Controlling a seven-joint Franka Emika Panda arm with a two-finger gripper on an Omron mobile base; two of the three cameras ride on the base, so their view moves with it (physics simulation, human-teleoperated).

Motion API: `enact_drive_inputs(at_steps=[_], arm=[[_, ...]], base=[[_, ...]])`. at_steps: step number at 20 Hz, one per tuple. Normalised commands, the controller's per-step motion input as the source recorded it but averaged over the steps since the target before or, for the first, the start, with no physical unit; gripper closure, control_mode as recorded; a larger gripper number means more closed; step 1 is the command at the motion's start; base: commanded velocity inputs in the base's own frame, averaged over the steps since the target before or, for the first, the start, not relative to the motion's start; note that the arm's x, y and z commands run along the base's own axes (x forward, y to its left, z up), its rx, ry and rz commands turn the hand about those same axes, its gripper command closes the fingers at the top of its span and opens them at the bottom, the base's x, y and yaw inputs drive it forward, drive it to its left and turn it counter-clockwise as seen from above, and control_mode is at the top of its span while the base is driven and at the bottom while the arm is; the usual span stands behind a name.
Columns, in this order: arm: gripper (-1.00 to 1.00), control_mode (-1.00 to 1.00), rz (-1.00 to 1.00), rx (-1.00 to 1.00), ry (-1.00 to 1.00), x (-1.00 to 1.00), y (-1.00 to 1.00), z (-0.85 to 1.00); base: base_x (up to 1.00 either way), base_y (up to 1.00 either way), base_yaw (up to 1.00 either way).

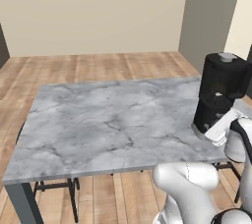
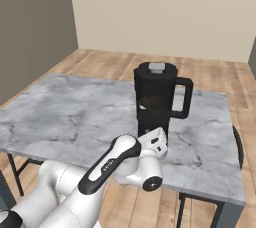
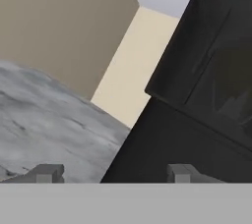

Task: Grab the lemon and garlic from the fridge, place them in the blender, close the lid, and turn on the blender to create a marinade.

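Blender [image 2: 156,103]: black jug with a side handle, seated on its black base, standing on the grey marbled table [image 1: 98,125] near the edge closest to me. In the left base view it sits at the table's right end; in the right base view it stands right of centre, handle turned to the right.

Lid [image 2: 157,67]: black cap with a light grey square knob, resting on top of the jug, jug closed.

Jug contents: pale and yellowish shapes show faintly through the dark wall in the right base view; I cannot tell what they are.

Gripper [image 3: 113,173]: mine, low at the foot of the blender on the near side. In the hand view my two dark finger tips rise from the bottom edge, one over the marble tabletop, the other against the black base. The jaws stand apart with a visible gap; I cannot tell whether a pad touches the base, and nothing shows clamped between them. The knob on the base front is hidden behind my hand in both base views.

Relation: blender base just ahead of and partly between my fingers' line; jug and lid well above my hand.

Chairs: dark frames partly visible under the table edges.
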Motion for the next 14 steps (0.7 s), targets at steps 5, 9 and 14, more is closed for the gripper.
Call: enact_drive_inputs(at_steps=[5,9,14], arm=[[-1.0,-1.0,0.0,0.06,-0.01,-0.28,-0.41,0.0],[-1.0,-1.0,0.01,0.05,-0.03,-0.46,-0.13,0.13],[-1.0,-1.0,0.01,0.03,-0.06,-0.48,-0.09,0.48]], base=[[0.0,0.0,0.0],[0.0,0.0,0.0],[0.0,0.0,0.0]])
